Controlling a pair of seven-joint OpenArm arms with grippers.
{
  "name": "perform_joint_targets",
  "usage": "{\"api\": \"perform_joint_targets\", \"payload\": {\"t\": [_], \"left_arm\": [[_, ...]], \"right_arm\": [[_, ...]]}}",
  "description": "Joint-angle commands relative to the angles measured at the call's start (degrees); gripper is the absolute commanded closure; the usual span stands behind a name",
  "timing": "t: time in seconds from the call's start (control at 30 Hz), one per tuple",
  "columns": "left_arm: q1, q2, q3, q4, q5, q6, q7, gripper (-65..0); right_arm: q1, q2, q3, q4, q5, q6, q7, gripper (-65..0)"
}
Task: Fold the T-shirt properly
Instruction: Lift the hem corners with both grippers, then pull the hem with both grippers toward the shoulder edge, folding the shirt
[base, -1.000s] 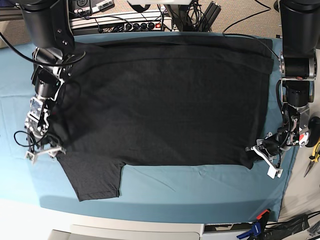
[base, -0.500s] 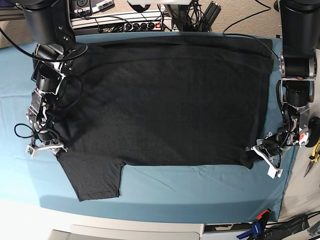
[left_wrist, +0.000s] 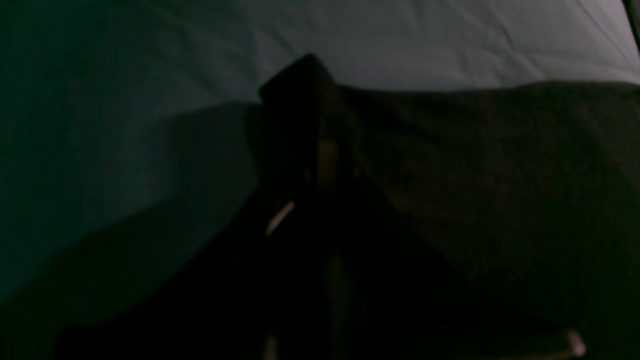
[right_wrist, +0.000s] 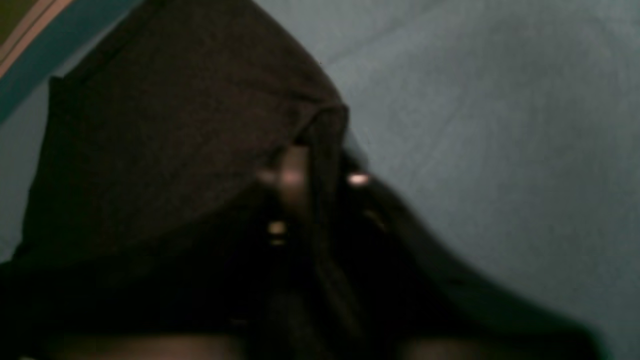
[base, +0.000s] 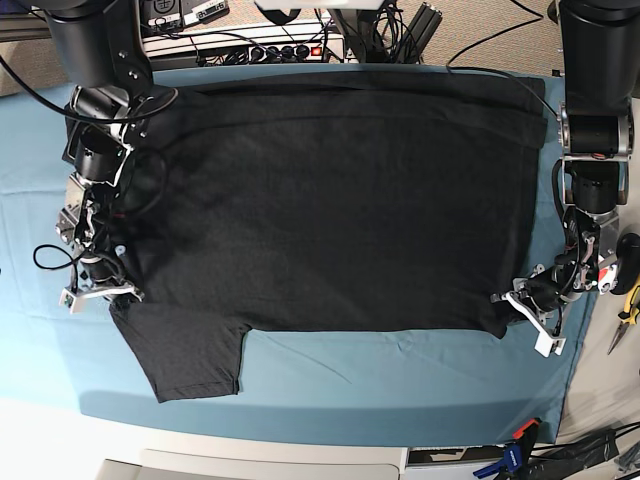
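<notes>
The black T-shirt (base: 330, 200) lies spread flat on the teal table cloth (base: 400, 380), plain side up, with one sleeve (base: 190, 355) sticking out at the front left. My right gripper (base: 100, 292) is at the shirt's left edge just above that sleeve. In the right wrist view it (right_wrist: 315, 165) is closing on a raised fold of the shirt (right_wrist: 165, 140). My left gripper (base: 512, 300) is at the shirt's front right corner. In the dark left wrist view it (left_wrist: 320, 150) is shut on that corner (left_wrist: 475, 165).
A power strip and cables (base: 260, 45) lie behind the table's far edge. Yellow-handled pliers (base: 628, 310) lie off the right edge. A blue clamp (base: 515, 455) sits at the front right. The cloth's front edge runs close below the sleeve.
My right gripper has shifted a little to the right and towards the back along the shirt's left edge. The left arm has not moved.
</notes>
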Motion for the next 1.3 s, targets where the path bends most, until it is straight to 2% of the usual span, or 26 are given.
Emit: {"api": "perform_joint_targets", "payload": {"t": [0.0,0.27,0.3,0.4,0.53,0.73,1.0,1.27], "left_arm": [[-1.9,-0.9,-0.2,1.0,-1.0,-0.6,-1.2,0.0],[-1.6,-0.9,-0.2,1.0,-1.0,-0.7,-0.9,0.0],[-1.6,-1.0,-0.2,1.0,-1.0,-0.7,-0.9,0.0],[-1.6,-1.4,-0.2,1.0,-1.5,-1.4,-0.7,0.0],[-1.7,-2.9,-0.2,1.1,-9.3,-5.6,2.8,0.0],[-1.7,-5.6,-0.2,1.2,-19.1,-10.5,9.5,0.0],[-1.6,-8.3,-0.2,1.2,-35.3,-10.5,23.3,0.0],[-1.6,-10.8,-0.2,1.2,-46.9,-10.5,32.3,0.0]], "right_arm": [[1.8,0.8,0.0,0.7,0.2,0.4,1.2,-0.7],[1.8,1.0,0.0,0.7,-1.5,0.9,1.4,0.0],[1.8,1.1,0.0,0.7,-1.5,1.7,1.6,0.0],[1.8,1.2,0.0,0.7,-1.5,7.1,2.4,0.0],[1.8,1.2,0.0,0.7,-1.4,13.1,3.9,0.0],[1.6,1.8,0.0,0.9,-1.3,18.4,4.2,0.0],[-2.2,5.0,0.0,1.1,1.2,18.4,5.1,0.0],[-9.6,7.5,0.0,8.5,3.1,18.4,4.9,0.0]]}}
